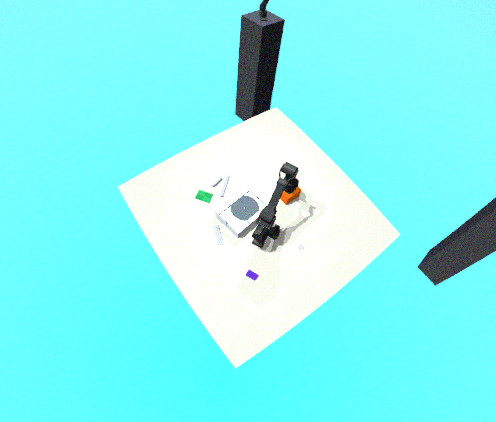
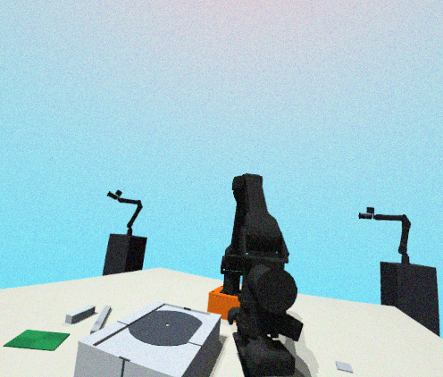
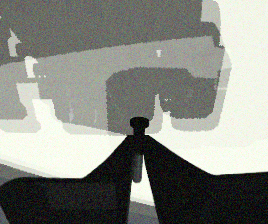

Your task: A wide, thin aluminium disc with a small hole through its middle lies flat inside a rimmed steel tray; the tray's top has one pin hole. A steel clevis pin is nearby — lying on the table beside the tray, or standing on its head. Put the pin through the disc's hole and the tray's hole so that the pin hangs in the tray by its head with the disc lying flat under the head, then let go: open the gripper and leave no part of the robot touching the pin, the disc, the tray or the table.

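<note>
One end effector (image 3: 138, 140) pinches the pin (image 3: 139, 123) just below its head.

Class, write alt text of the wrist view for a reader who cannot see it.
The gripper's dark fingers pinch a clevis pin, its wide head above the fingertips and its shank showing in the gap below. Behind them, grey shadows fall across a pale table top.

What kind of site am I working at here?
Probably a robot test or assembly cell: a pale square table, an orange-based arm beside a tray, and dark pedestals around the table, carrying thin jointed stands.
</note>
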`<action>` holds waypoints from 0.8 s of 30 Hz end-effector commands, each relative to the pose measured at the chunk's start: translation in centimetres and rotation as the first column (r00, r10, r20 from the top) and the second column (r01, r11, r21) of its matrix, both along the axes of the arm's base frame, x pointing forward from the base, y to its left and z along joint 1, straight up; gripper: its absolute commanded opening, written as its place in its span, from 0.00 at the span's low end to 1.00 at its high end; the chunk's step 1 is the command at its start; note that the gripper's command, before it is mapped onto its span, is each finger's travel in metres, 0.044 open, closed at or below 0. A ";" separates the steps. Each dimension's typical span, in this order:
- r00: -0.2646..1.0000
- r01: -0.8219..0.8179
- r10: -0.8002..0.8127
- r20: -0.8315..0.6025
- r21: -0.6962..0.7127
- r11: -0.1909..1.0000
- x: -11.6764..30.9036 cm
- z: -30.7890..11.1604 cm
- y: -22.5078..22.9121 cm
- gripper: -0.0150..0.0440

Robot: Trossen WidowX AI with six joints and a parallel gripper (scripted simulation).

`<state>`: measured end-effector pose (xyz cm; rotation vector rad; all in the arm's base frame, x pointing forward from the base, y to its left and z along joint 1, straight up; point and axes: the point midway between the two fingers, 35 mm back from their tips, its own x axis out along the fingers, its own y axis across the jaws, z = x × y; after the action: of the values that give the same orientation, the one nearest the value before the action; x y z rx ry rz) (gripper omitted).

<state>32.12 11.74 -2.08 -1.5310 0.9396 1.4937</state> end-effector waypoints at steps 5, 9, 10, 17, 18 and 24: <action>1.000 -0.002 0.002 -0.014 -0.007 1.000 -0.3 -1.1 -0.2 0.25; 1.000 -0.002 0.002 -0.014 -0.007 1.000 -0.3 -1.1 -0.2 0.25; 1.000 -0.002 0.002 -0.014 -0.007 1.000 -0.3 -1.1 -0.2 0.25; 1.000 -0.002 0.002 -0.014 -0.007 1.000 -0.3 -1.1 -0.2 0.25; 1.000 -0.002 0.002 -0.014 -0.007 1.000 -0.3 -1.1 -0.2 0.25; 1.000 0.000 0.000 -0.011 -0.004 1.000 -0.3 -1.0 -0.1 0.52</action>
<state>31.87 11.63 -3.05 -1.5269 0.9489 1.5013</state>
